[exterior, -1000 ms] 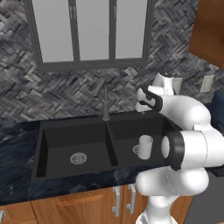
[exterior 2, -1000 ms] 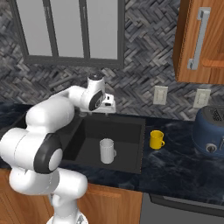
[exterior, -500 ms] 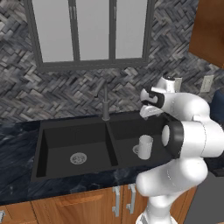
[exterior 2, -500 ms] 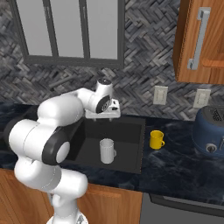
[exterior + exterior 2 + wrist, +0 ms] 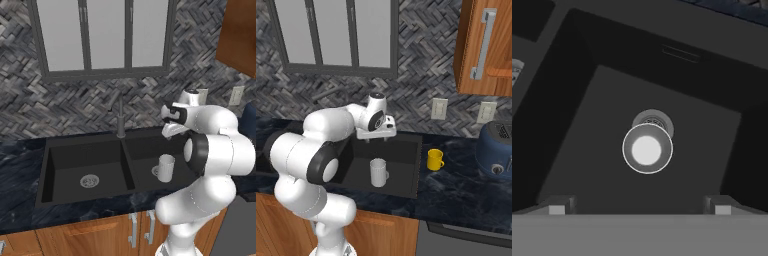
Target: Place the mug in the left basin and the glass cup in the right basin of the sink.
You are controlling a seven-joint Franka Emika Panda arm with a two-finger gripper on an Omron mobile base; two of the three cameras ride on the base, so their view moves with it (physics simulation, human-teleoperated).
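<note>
Your claw [image 5: 376, 137] hung above the right basin [image 5: 403, 150], its jaws spread fully wide and holding nothing, touching nothing. Its two finger tips [image 5: 556, 209] stood far apart in the hand view, with the cup directly below and between them, well apart from both.

Going left to right: the left basin [image 5: 75, 165] held only its silver drain [image 5: 89, 180]. Past the divider, to the right of the faucet [image 5: 120, 117] and nearer the front, the glass cup [image 5: 165, 167] stood upright on the floor of the right basin, just beside that basin's drain [image 5: 657, 119]. That is its place for the task, which is probably why your claw was wide and free of it. Further right, the yellow mug [image 5: 434, 159] sat upright on the dark counter [image 5: 456, 185], just beside the sink's [image 5: 416, 165] right edge, handle toward the toaster [image 5: 497, 156]. It had not yet been brought to the left basin.

You would likely need to carry the claw right, over the sink rim, to reach the mug.
</note>
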